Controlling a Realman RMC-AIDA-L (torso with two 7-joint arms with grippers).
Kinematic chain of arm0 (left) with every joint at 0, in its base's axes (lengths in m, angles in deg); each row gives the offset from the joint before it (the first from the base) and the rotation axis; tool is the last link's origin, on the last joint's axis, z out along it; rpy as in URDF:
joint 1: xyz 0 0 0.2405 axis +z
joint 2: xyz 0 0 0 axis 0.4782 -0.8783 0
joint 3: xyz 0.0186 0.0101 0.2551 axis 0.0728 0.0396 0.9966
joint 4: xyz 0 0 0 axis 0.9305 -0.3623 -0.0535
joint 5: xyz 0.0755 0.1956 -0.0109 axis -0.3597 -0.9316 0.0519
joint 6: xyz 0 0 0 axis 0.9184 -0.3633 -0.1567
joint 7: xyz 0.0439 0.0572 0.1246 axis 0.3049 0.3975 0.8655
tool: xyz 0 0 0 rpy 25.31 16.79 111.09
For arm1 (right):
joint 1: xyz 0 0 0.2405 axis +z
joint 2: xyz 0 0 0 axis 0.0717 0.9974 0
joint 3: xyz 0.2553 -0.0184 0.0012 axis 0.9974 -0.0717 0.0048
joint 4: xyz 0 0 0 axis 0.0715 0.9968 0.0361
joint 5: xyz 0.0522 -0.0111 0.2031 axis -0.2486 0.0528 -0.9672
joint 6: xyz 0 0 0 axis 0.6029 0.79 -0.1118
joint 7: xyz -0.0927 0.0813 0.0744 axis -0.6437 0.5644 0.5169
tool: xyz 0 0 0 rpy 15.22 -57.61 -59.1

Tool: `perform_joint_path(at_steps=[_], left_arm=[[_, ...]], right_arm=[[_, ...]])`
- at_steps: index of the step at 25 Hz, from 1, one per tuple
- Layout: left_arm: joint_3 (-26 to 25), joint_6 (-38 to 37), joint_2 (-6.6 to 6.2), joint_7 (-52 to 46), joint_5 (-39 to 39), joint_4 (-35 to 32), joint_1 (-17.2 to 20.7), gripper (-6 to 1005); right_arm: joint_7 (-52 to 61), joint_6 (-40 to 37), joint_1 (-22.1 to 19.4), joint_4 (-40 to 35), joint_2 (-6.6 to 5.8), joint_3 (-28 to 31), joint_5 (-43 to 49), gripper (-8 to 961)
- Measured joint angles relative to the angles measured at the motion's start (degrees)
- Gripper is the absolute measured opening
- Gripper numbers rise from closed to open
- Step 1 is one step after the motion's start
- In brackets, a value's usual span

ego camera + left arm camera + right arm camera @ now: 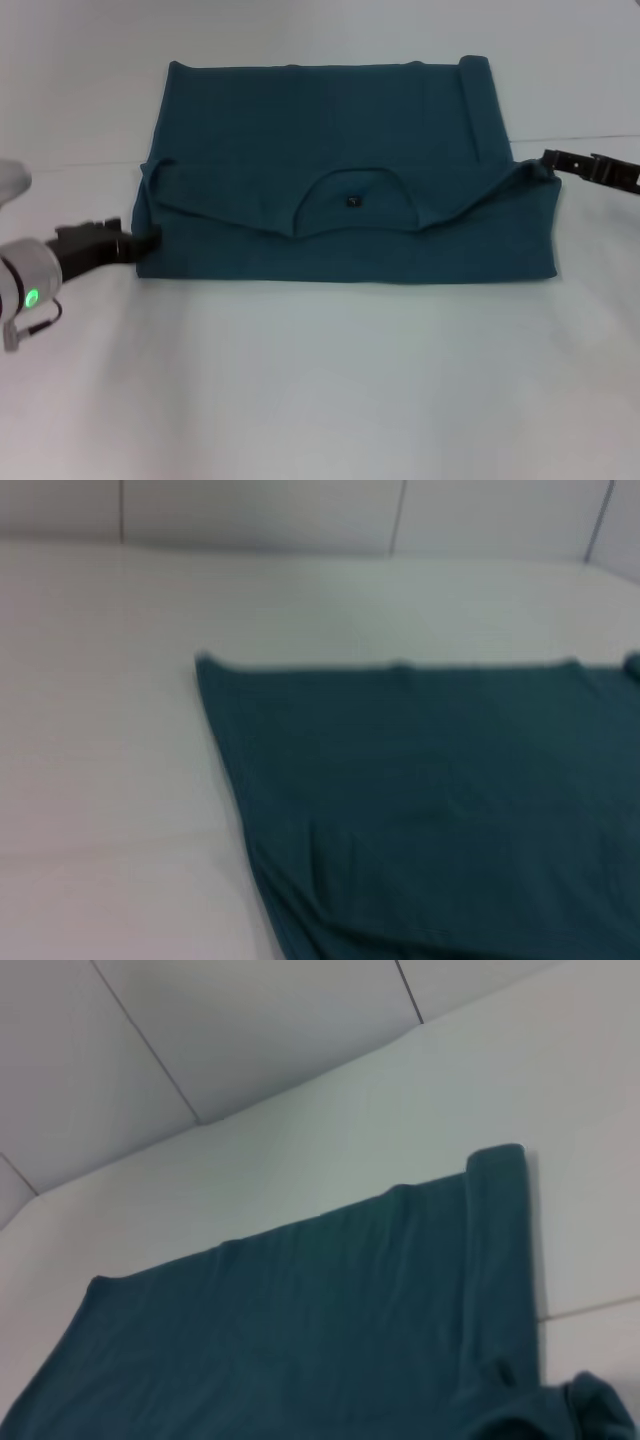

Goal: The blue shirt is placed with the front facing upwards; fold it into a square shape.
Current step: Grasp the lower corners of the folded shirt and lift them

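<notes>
Item: one large dark teal-blue short-sleeved cotton shirt [350, 150], lying flat on a plain white table [320, 390], centred ahead of the robot. Condition: folded across its width, the collar end brought toward the robot over the lower body, so that the rounded neck opening [352, 203] with its small black label [353, 201] sits near the middle of the near half; the folded-over edge runs in a shallow wavy line from side to side. No lettering shows. Far edge straight; a narrow rolled strip of cloth stands along the far right side. Left gripper [150, 240]: black, at table level at the near left corner of the shirt, its tip touching the cloth edge; whether its jaws are parted or closed on the fabric cannot be told. Right gripper [548, 158]: black, at the right edge of the shirt about level with the fold, its tip meeting the raised corner of cloth there; jaw state likewise cannot be told. Left wrist view: the shirt's left edge and far hem on the white surface. Right wrist view: the far hem and the rolled right strip, with pale wall panels [200, 1030] beyond the table.
</notes>
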Motion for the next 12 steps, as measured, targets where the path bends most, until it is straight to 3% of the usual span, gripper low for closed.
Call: perform_joint_path(at_steps=[6,12], left_arm=[[1.3,-0.3,0.16,-1.2,0.0,0.7,1.1,592],[1.5,1.2,0.12,-0.8,-0.1,3.3,-0.8,623]], right_arm=[[0.0,-1.1,-0.7,-0.2,0.1,0.0,0.0,785],[0.1,-1.4,-0.7,-0.3,0.58,0.0,-0.1,785]])
